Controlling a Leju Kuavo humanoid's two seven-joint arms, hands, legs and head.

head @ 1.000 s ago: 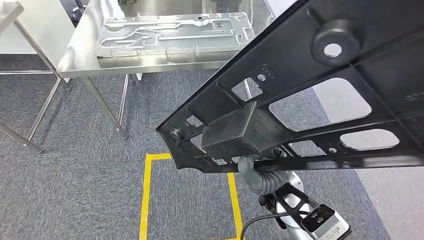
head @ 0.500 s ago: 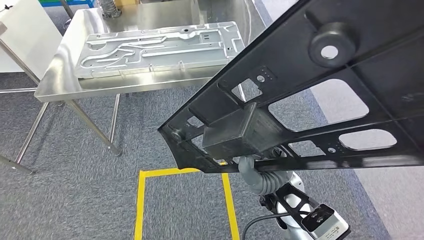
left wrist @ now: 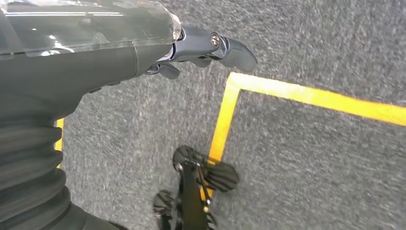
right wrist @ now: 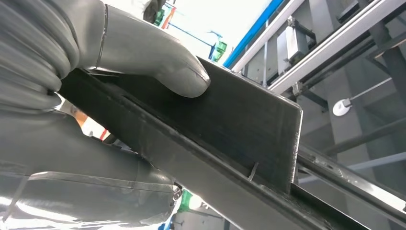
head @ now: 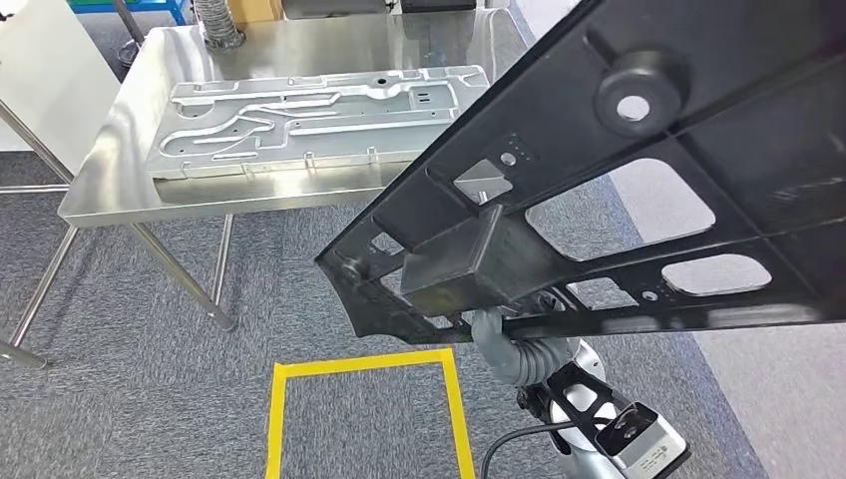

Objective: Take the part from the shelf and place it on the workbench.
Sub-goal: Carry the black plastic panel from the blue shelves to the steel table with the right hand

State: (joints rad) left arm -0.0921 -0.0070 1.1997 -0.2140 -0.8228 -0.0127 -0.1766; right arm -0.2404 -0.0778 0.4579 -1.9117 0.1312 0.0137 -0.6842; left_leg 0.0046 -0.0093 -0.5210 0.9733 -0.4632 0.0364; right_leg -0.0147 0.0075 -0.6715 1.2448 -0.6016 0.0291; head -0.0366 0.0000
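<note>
Black part [head: 638, 180], silver workbench [head: 100, 190], grey carpet [head: 130, 399] with yellow tape outline [head: 359, 364].

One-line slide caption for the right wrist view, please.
Right hand grips the edge of a large black perforated plastic panel, thumb pressed on its flat face, with shelving rails behind.

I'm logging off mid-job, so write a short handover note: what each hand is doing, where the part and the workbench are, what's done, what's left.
Right hand: grips the black part by its edge, thumb on top.
Left hand: holds nothing, hanging over the carpet by the yellow floor tape.
Workbench: steel, ahead and to the left, with a silver plate lying on it.
Done: part is in hand, off the shelf.
Left: reach the workbench and set the part down, probably beside the plate.
</note>
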